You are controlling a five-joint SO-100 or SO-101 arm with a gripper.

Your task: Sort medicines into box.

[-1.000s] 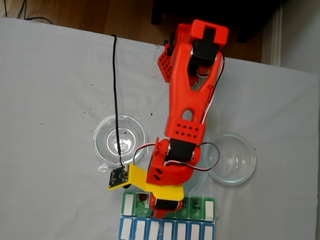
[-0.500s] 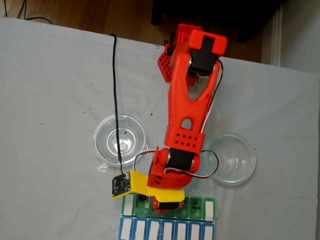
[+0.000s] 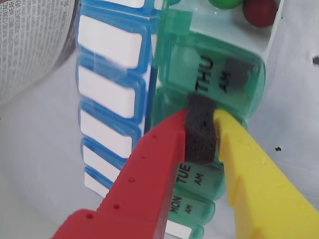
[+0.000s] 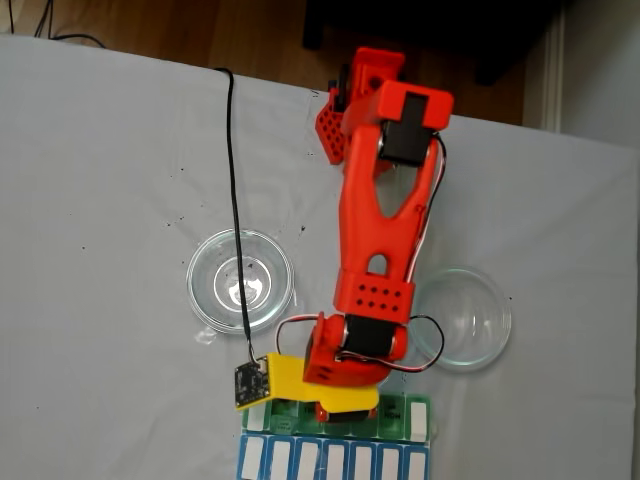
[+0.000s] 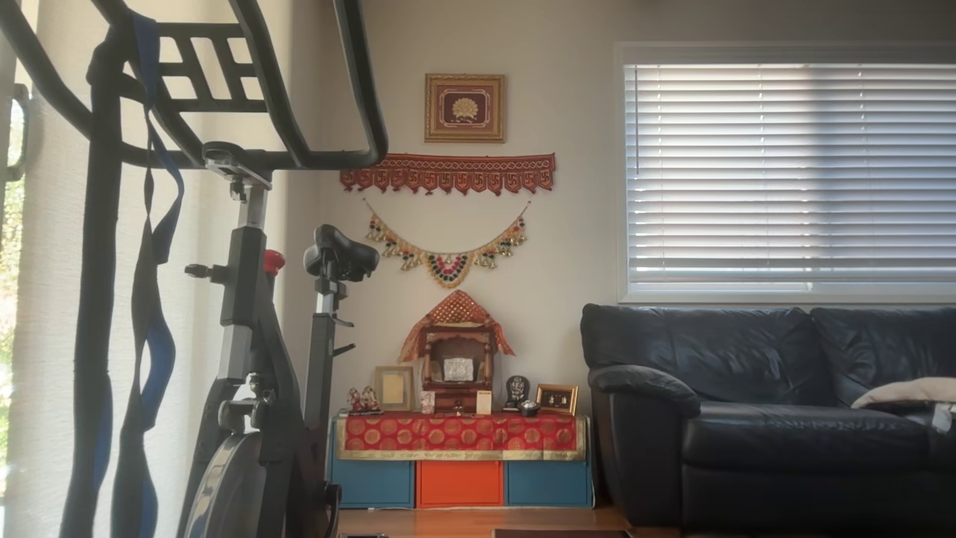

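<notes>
The gripper [image 3: 202, 130] is hovering over the box [image 3: 212, 79] with fingers nearly together, gripping nothing visible; a green and a red medicine [image 3: 259, 11] are lying in an open compartment beyond the THU lid — glossy, light, likely rolling away unless pinched squarely.

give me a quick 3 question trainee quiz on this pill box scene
1. True or false: in the wrist view, the gripper has its tips at the green box.
2. Which day is printed on the lid just beyond the fingers? A) THU B) SUN C) FRI
3. How many glass dishes does the fixed view show: the left dish, the right dish, any more?

Key: 1 true; 2 A; 3 two.
</notes>
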